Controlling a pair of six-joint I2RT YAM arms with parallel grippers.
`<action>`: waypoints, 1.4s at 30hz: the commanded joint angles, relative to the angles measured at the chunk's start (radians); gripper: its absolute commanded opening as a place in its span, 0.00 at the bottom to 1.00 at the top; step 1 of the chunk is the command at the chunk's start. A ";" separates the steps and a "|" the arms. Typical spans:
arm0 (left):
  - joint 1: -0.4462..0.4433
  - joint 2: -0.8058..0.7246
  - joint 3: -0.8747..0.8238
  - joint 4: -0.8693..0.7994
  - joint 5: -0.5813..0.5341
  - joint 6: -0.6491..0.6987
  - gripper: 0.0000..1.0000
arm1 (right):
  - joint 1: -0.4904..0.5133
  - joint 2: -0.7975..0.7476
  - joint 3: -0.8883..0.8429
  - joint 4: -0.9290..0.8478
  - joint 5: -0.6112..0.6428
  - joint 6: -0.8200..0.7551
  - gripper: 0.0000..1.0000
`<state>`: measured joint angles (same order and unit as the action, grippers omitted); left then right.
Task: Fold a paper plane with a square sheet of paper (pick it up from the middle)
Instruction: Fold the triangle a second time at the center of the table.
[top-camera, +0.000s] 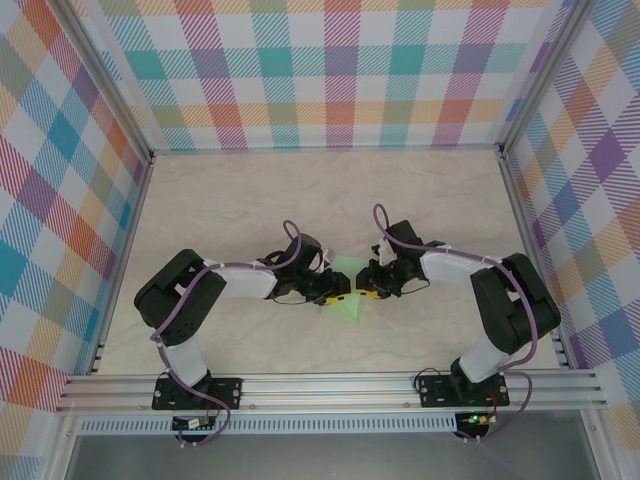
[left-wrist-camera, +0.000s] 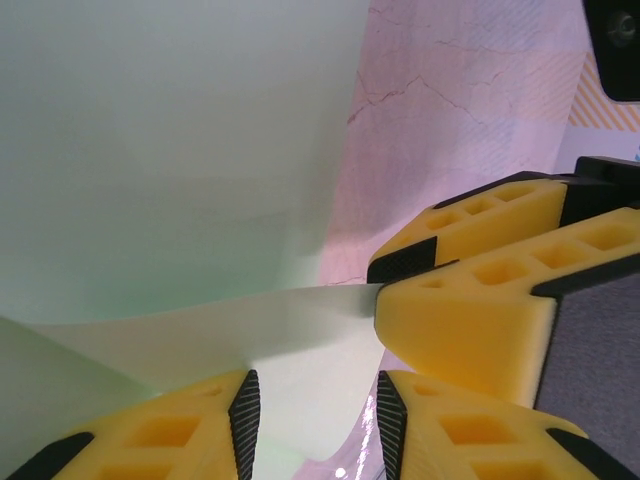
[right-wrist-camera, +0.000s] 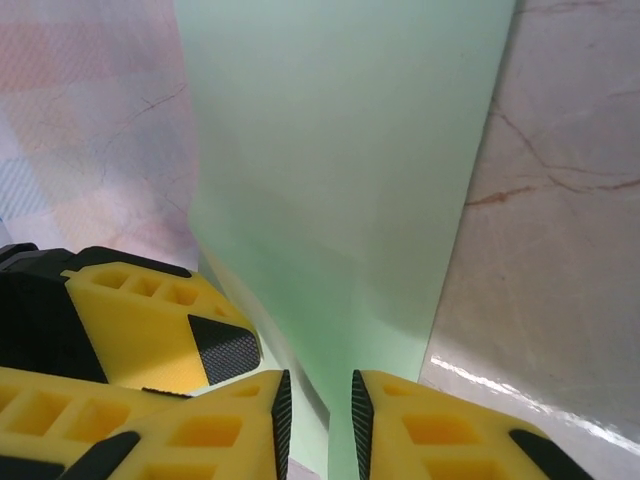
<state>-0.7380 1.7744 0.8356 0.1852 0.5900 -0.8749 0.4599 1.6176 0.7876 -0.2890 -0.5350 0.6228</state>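
The two arms meet at the middle of the desk (top-camera: 300, 200), with the pale green paper (top-camera: 346, 311) between them, nearer the front edge than the back wall. The left hand (top-camera: 336, 291) comes in from the left. Its fingers (left-wrist-camera: 180, 430) stand apart and the paper passes through the gap, so it is open around the sheet. The right hand (top-camera: 366, 287) faces it, just beside, its fingers (left-wrist-camera: 480, 310) closing but still apart around the paper. A crease shows in the paper. I cannot tell whether it rests on the desk or hangs clear.
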 joint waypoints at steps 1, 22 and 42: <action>-0.001 -0.006 0.023 -0.026 0.001 0.014 0.38 | 0.002 0.023 0.020 0.025 -0.029 -0.017 0.21; -0.022 -0.023 0.028 0.011 0.042 0.001 0.38 | 0.006 0.043 -0.007 0.015 0.031 -0.032 0.11; -0.027 -0.007 0.067 -0.027 0.018 0.017 0.37 | 0.009 0.072 0.006 0.034 0.023 -0.041 0.11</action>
<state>-0.7567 1.7550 0.8734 0.1833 0.6159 -0.8745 0.4603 1.6741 0.7872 -0.2760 -0.4877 0.6086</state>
